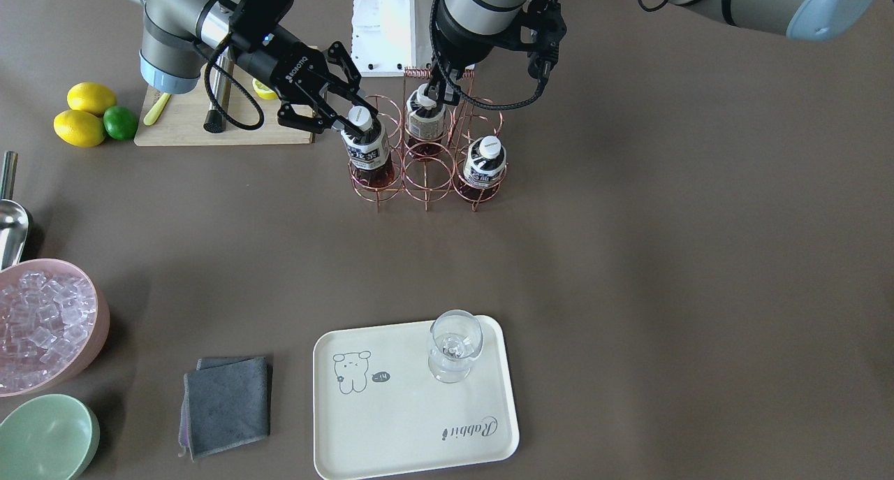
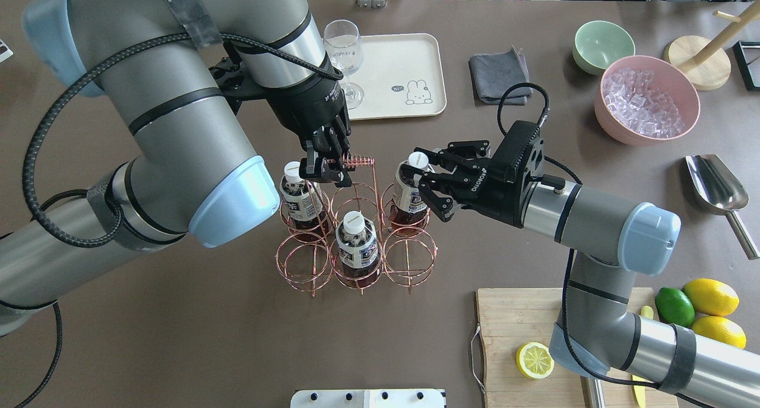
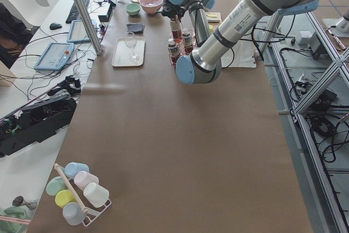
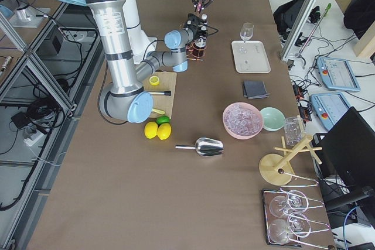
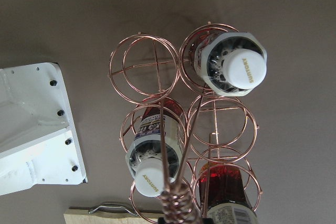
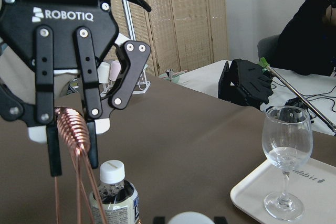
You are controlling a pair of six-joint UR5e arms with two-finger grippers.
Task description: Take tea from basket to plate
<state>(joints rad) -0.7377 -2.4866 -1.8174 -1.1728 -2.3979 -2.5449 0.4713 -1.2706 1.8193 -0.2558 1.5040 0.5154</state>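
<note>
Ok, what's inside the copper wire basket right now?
Three tea bottles stand in three of the basket's six rings; the other three are empty. In the front view the left gripper, pinching the handle coil, partly covers one cap.

A rose-gold wire basket [image 1: 427,186] is pictured near the robot's base, three of its rings filled with bottles of dark tea. The left gripper [image 1: 436,92] is seen at the basket's coiled handle, its fingertips partly hidden by the wire. The right gripper [image 1: 351,111] is shown with jaws spread about the capped neck of the tea bottle [image 1: 367,151] at the rack's end. Well apart, a cream plate [image 1: 405,417] is seen bearing an upright stemmed glass [image 1: 454,344].
</note>
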